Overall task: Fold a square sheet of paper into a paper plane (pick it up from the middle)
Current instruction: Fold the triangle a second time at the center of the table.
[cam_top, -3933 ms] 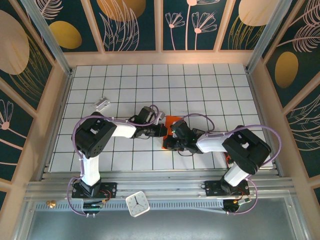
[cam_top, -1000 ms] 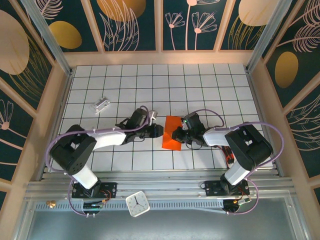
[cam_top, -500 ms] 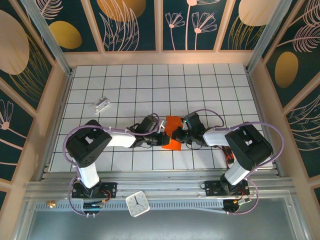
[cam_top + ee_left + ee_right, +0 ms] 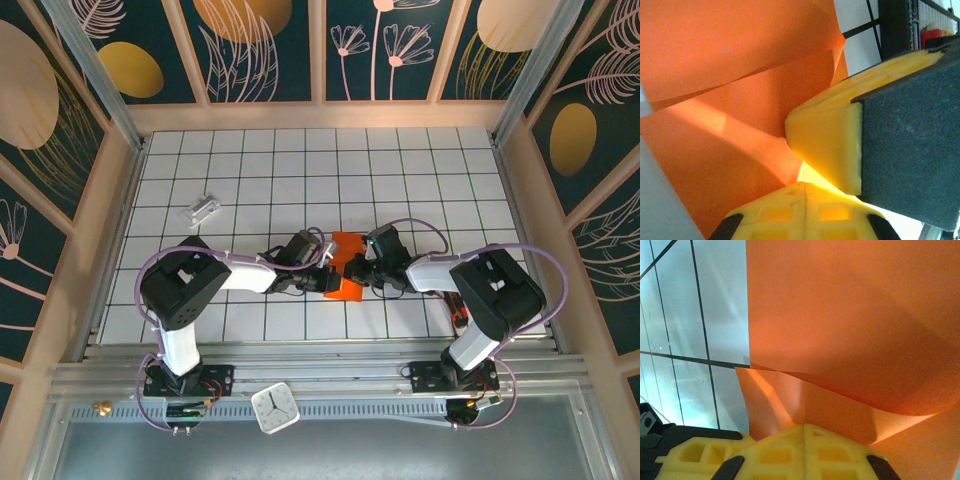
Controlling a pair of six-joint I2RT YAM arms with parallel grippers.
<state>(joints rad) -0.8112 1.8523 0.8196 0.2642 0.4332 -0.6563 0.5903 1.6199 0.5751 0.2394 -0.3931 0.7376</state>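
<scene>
Orange sheet (image 4: 350, 243), part-folded, ctr table (image 4: 400, 180)

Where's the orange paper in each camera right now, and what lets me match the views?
Top external: orange paper at the centre of the tiled table.
Left wrist: paper upper left and centre.
Right wrist: paper upper right.
Shared landmark: the table's black grid lines.

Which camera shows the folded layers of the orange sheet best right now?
Right wrist: the sheet of paper is close up, one layer curling over another. Left wrist shows both layers too, but a yellow finger blocks part. Top external gives a small, partly covered orange patch.
</scene>
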